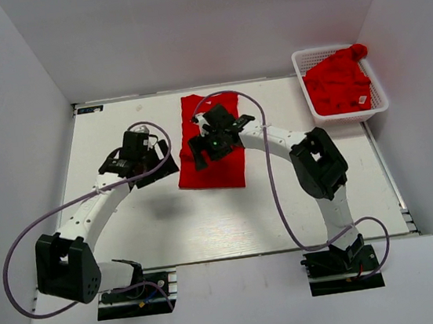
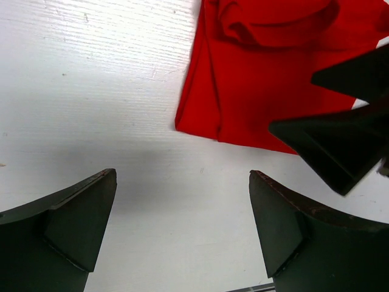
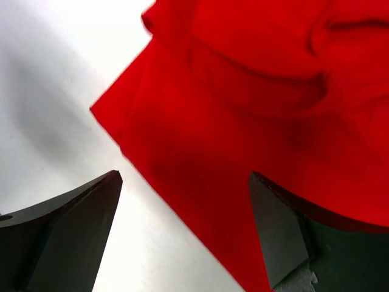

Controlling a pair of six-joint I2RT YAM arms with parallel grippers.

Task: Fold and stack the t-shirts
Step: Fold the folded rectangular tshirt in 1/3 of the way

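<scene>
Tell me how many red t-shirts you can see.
2. A folded shirt lies on the table, far middle; a heaped shirt fills the basket at far right, and may hide more.

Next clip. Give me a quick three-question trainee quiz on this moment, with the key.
1. True or false: the t-shirt lying on the table is clamped in the left gripper.
2. Where does the white basket stand? A) at the table's far right corner B) at its near left corner C) between the two arm bases
3. Fill in: the right gripper, over that t-shirt, has its jaws ____.
Key: 1 false; 2 A; 3 open.
</scene>
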